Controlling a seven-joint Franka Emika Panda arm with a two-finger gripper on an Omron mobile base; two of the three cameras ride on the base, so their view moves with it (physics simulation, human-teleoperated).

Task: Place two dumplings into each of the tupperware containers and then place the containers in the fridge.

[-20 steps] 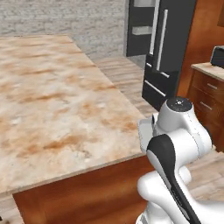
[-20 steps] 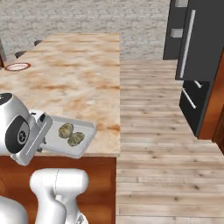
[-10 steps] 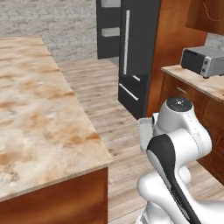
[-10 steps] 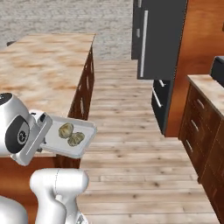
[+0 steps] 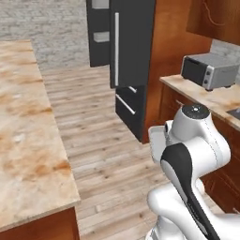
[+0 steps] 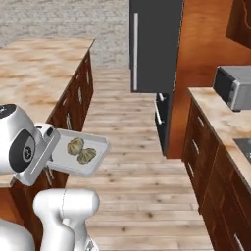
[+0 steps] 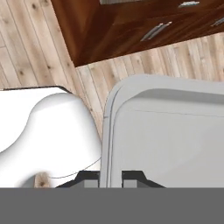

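My gripper [image 7: 110, 178] is shut on the near rim of a pale grey tupperware container [image 7: 175, 140], one fingertip on each side of the rim. From the right base view the container [image 6: 98, 149] hangs level above the wooden floor, beside the island's end. Two dumplings [image 6: 76, 145] [image 6: 87, 156] lie side by side in it. One edge of the tray [image 5: 157, 143] peeks out to the left of the arm. Ahead stands the fridge [image 5: 133, 42] [image 6: 154, 44], tall and dark with a long silver bar handle.
The marble island counter [image 5: 23, 140] [image 6: 39, 68] lies to the left. On the right, reddish-brown wooden cabinets carry a counter with a silver toaster oven [image 5: 208, 70] [image 6: 235, 87]. Wooden floor [image 6: 132, 162] runs between them up to the fridge.
The whole picture has swung: the island has slid off to the left, while the fridge and the right-hand counter have come closer. The container with its dumplings stays in my gripper.
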